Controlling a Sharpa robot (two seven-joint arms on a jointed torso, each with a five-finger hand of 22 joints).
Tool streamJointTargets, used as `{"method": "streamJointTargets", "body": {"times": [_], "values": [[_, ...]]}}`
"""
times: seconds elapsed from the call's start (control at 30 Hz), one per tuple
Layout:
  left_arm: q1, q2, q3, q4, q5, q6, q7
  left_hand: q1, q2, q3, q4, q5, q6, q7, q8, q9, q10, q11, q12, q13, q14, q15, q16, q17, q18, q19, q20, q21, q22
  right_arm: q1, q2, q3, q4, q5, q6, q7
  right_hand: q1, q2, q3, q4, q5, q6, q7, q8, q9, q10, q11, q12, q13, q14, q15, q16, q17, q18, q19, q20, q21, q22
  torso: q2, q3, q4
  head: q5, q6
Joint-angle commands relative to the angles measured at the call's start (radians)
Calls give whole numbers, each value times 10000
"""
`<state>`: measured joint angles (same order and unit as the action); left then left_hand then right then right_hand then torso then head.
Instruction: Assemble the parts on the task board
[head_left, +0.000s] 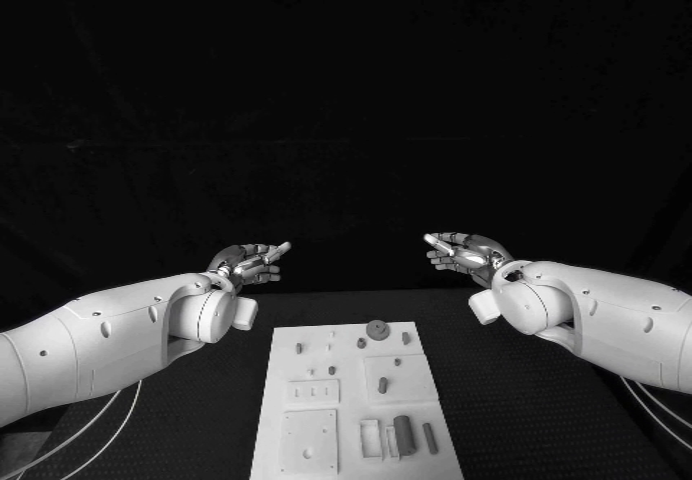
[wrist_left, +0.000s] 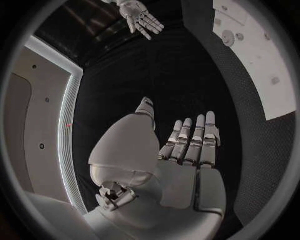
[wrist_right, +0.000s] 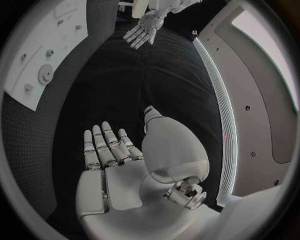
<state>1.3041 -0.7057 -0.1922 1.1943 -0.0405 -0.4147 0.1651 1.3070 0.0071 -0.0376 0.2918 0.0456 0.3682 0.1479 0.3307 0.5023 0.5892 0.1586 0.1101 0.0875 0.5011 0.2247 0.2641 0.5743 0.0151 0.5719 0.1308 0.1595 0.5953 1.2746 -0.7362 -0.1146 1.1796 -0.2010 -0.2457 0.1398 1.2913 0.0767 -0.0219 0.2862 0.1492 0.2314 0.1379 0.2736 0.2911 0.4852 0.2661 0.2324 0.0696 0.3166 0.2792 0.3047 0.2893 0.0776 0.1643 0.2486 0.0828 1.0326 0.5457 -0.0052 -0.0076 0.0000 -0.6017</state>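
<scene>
The white board (head_left: 356, 400) lies flat in the middle of the black surface (head_left: 519, 400), between the two arms. Small grey parts rest on it: a round disc (head_left: 378, 329) near the far edge, a few short pegs (head_left: 384, 384) around the middle, and longer bars (head_left: 405, 434) near the close edge.

The left robot hand (head_left: 248, 263) is raised beyond the far edge of the board, well apart from it, with its fingers (wrist_left: 190, 145) stretched out side by side and nothing in them. The right robot hand (head_left: 464, 252) mirrors it on the other side, also spread open and empty, its fingers (wrist_right: 106, 145) straight.

No part is touched yet, so the assembly looks to be at its start. The parts appear small, stiff and light, probably smooth plastic or metal, so they could slip or tip under a careless touch. A pinch at the sides between thumb and fingertip seems best; the bars would be taken across their narrow width, the disc by its rim.
</scene>
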Motion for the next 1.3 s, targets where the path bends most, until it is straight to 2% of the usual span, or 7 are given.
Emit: {"method": "streamJointTargets", "body": {"times": [0.03, 0.23, 0.43, 0.6, 0.7, 0.93, 1.3], "values": [[15, -95, 9, 122, -88, 399, 50, 188, 6, -75, -9, 44, 409, 390, 196, 118, 560, 109, 199, 90, 926, 2, 473, 189, 301, 604, -95, 302, 128, -28, 163, 3, -204, -1478, -321, 70, 1354, -41, -423, -8, 29, 1366, 1473, 991, 767, 961, 67, 309, 53, 1482, 85, 758, 443, 653, 1670, -57, 347, 2786, -9, -19, -5, 8, -48], [17, -323, 12, 390, -90, 1148, 159, 729, 89, -75, -26, 52, 1262, 482, 457, 113, 2190, 142, 894, 458, 2978, -594, 1484, 691, 812, 2197, -519, 1093, 459, -33, 169, 6, -233, -4489, -450, -422, 2371, -217, -584, -31, 39, 2484, 1345, 1350, 847, 2237, -156, 652, 107, 2863, -301, 1224, 613, 1167, 3036, -64, 465, 2546, 38, -14, 54, 22, -39], [19, -577, 43, 660, -443, 2425, 550, 2457, 108, 507, 2, 99, 2443, 520, 547, -132, 3292, 63, 1000, 658, 3915, -989, 1623, 934, 792, 3050, -814, 1306, 496, -26, 444, 12, -759, -8066, -521, -496, 3782, -936, 489, -52, 54, 3769, 1066, 1620, 937, 3648, -609, 859, 110, 5205, -1246, 2150, 1242, 1836, 5326, -122, 1065, 2425, 207, -11, 249, -104, -74], [39, -845, 79, 1040, -443, 2569, 592, 3022, -33, 677, -27, 101, 2915, 299, 396, -397, 3377, -44, 611, 609, 4027, -1010, 1357, 1011, 619, 3169, -951, 1133, 378, -26, 706, 16, -1119, -10359, -671, -372, 4277, -1277, 618, -226, 37, 4930, 708, 1868, 1098, 5033, -1304, 1150, 292, 8525, -2573, 4376, 2599, 1842, 8874, -1342, 2870, 2979, 373, -39, 450, -248, -54], [60, -1033, 126, 1284, -443, 2632, 602, 3167, -46, 652, -30, 92, 3086, 246, 333, -500, 3369, -45, 417, 569, 4020, -993, 1206, 1036, 533, 3174, -992, 1032, 320, -26, 858, 18, -1136, -11258, -537, -419, 4350, -1310, 520, -261, 41, 5487, 477, 1937, 1165, 5662, -1648, 1210, 383, 9490, -2896, 5563, 3321, 1842, 10077, -1942, 3777, 3055, 493, -51, 549, -332, -45], [162, -1314, 192, 1732, -444, 2706, 543, 3292, -38, 617, -33, 87, 3245, 239, 289, -582, 3376, -21, 247, 515, 4043, -989, 1088, 1069, 478, 3197, -1021, 953, 274, -22, 978, 27, -683, -12816, -301, -613, 4800, -1417, 721, 78, 121, 6155, 296, 1613, 1156, 6386, -1841, 672, 410, 10085, -3099, 8066, 4844, 1842, 11014, -2795, 6198, 3058, 761, -95, 732, -580, -1], [239, -1494, 224, 2218, -466, 2694, 524, 3340, -37, 550, -22, 85, 3318, 349, 214, -666, 3429, 86, 115, 459, 4093, -982, 1001, 1114, 453, 3246, -1034, 903, 248, -23, 1343, 35, -485, -14321, 311, -1173, 4347, -1729, 1549, 31, 83, 6276, 311, 1201, 1196, 6588, -1773, -106, 374, 9837, -3043, 8855, 5086, 1842, 10665, -2986, 7547, 3014, 1056, -175, 973, -711, -16]]}}
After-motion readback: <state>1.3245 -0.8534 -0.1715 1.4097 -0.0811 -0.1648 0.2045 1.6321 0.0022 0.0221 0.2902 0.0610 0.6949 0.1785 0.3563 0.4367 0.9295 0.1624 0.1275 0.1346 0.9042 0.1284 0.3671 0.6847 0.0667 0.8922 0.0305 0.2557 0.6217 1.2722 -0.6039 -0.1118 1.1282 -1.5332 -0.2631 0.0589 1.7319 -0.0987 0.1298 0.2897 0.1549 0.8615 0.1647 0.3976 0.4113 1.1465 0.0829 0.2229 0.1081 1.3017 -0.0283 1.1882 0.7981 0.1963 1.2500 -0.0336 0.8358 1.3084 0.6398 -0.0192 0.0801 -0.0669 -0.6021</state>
